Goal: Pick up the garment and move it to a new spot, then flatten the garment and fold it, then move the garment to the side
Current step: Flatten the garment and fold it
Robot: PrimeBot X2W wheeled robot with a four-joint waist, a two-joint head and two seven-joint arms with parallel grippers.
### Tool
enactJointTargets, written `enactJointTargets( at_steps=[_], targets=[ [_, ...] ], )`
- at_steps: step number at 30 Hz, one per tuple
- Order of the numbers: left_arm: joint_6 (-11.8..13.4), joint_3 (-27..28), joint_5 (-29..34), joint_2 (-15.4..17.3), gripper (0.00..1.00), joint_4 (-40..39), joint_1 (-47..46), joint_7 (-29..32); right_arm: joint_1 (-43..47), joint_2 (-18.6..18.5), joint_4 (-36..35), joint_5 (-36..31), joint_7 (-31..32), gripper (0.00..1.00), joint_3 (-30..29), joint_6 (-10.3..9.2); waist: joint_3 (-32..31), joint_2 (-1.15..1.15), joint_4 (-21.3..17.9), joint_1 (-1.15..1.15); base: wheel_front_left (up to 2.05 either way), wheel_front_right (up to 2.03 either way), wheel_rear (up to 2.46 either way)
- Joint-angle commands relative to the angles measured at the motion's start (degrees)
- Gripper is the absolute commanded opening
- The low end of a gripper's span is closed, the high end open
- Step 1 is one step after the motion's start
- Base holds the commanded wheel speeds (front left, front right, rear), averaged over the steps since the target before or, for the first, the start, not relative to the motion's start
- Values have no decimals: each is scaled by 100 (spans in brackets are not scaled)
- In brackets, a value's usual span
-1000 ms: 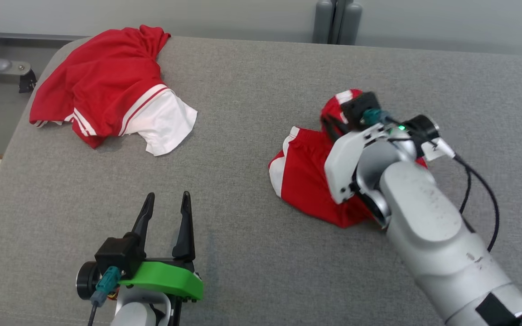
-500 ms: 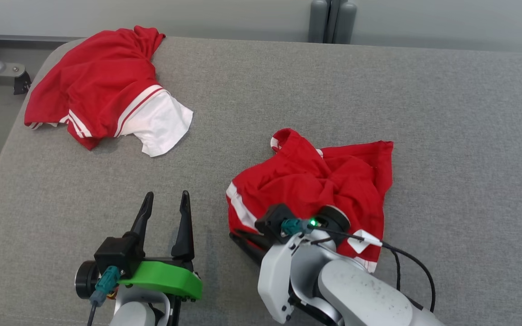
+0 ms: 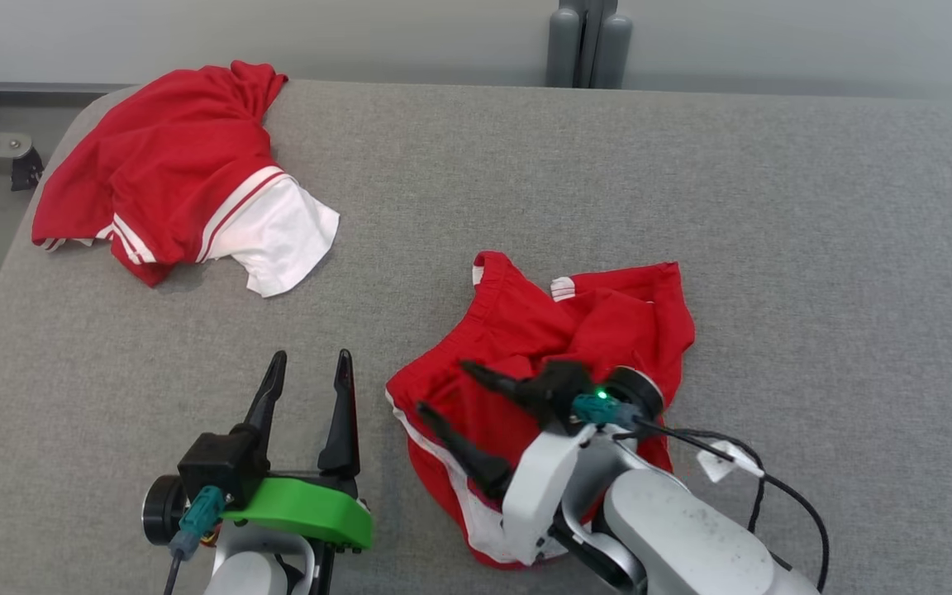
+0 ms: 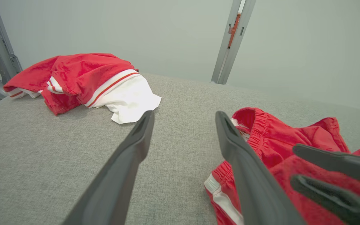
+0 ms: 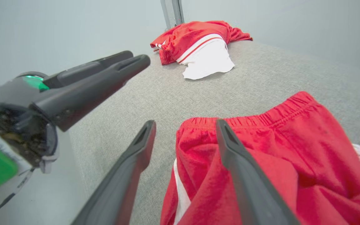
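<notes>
Our right pincer gapes empty above the red shorts; its wrist view shows it straddling their edge on the counter. Left of them, our left pincer stands spread.

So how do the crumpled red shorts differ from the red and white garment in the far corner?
The red shorts lie mid-table beside the open right gripper; the red and white garment lies apart in the far left corner. The shorts are nearly all red with thin white trim; the garment has a broad white panel. Both are crumpled on the grey cloth table.
</notes>
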Motion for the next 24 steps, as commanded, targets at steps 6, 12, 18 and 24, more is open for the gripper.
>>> enactJointTargets(
  at_steps=[6,12,18,24],
  targets=[
    [-22,-83,-11,11,100,17,-41,2,637,-14,-359,-547,-629,100,-1326,1,-219,0,-244,0,0,0,0],
    [-35,-70,30,12,100,73,21,2,1415,-9,-866,-1094,-829,100,-2487,1,-331,0,-405,0,0,0,0],
    [-56,-26,49,12,100,125,153,2,2108,-8,-1211,-1181,-480,100,-2784,1,-403,0,-494,0,0,0,0],
    [-70,-25,55,12,100,146,185,3,1967,-10,-864,-1177,-218,100,-2645,1,-371,0,-451,0,0,0,0]
  ],
)
